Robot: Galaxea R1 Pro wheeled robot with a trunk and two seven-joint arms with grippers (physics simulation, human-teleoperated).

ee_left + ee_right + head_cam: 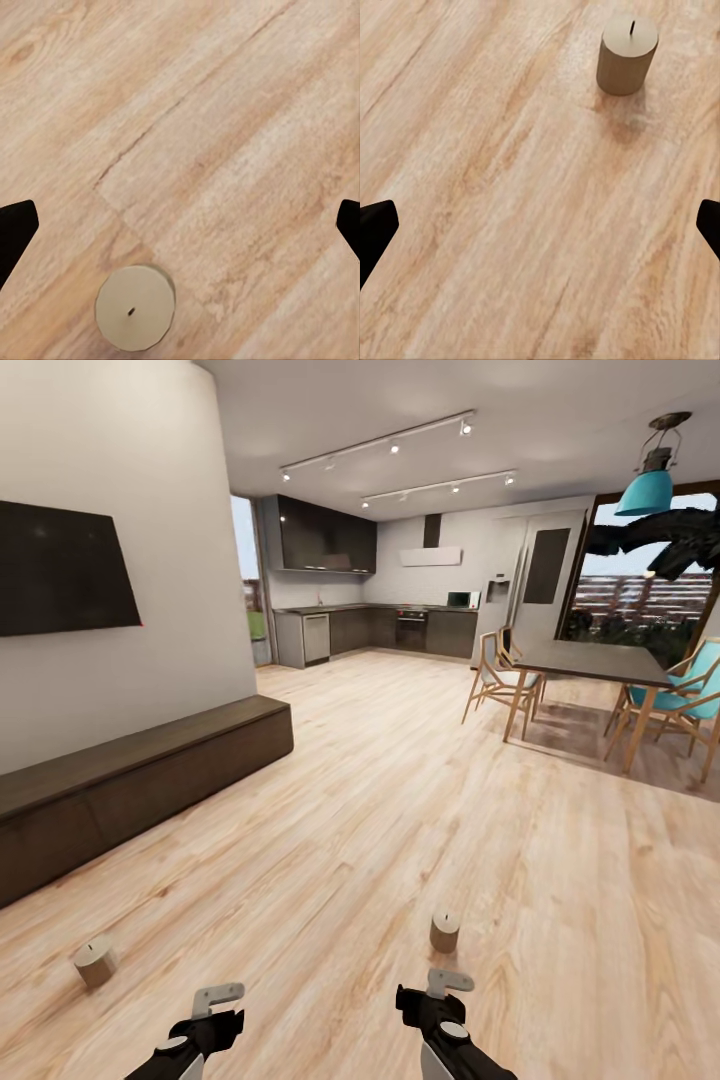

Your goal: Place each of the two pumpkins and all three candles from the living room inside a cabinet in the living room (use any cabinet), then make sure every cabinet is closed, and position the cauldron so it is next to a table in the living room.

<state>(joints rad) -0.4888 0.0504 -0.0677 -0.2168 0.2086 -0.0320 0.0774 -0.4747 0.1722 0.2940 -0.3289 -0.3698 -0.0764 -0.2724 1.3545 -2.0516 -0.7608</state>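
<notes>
While both arms are held low over the pale wooden floor (420, 810), three candles can be made out on it. One candle (95, 961), short, beige and round with a dark wick, stands ahead of the left gripper (222, 1000) and toward the left, and another is seen from above in the left wrist view (135, 307). A third candle (445, 931) stands upright just ahead of the right gripper (448, 984), and appears further off in the right wrist view (627, 52). No candle is touched. In each wrist view the dark fingertips (16, 225) (376, 225) are set far apart at the edges with bare floor between them, so both grippers are spread wide and nothing is held.

Along the white wall at the left, the long, low, dark-brown cabinet (140, 780) is seen with its fronts closed, below a black television (60, 570). A dining table (590, 660) with wooden and teal chairs (690, 705) is placed at the right, under a teal hanging lamp (645, 485). A kitchen (370, 625) with dark units lies at the back. No lettering or brand mark can be read anywhere.
</notes>
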